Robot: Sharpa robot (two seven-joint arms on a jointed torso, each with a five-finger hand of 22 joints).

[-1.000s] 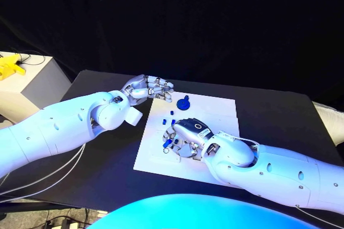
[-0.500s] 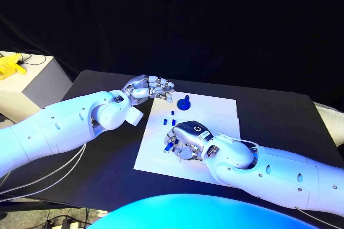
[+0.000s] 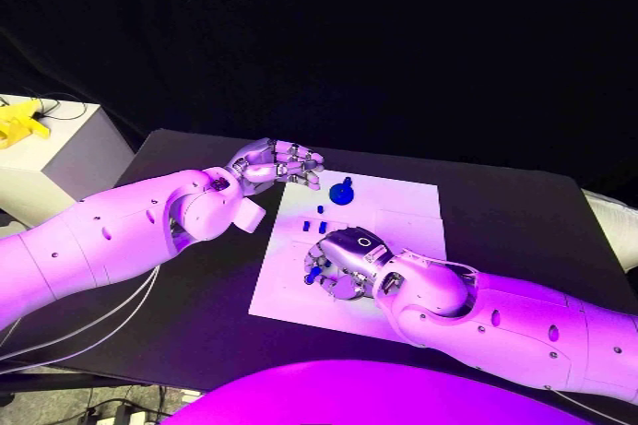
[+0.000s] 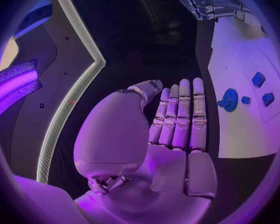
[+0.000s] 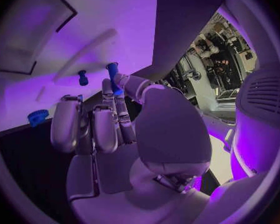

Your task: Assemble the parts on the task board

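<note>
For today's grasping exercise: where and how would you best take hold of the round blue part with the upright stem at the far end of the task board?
Grip the round blue part by its upright stem, probably from straight above: the flat disc hugs the task board, offering little edge. The left hand, beside the board's far corner, seems nearest.

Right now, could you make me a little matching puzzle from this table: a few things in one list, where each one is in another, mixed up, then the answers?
Things:
1. round blue knob-like part
2. silver left hand
3. silver right hand
4. slim blue peg

Places:
A. over the near half of the white task board
B. pinched in the right hand's fingers
C. standing at the board's far edge
D. off the board, beside its far left corner

Pairs: 1-C, 2-D, 3-A, 4-B
</note>
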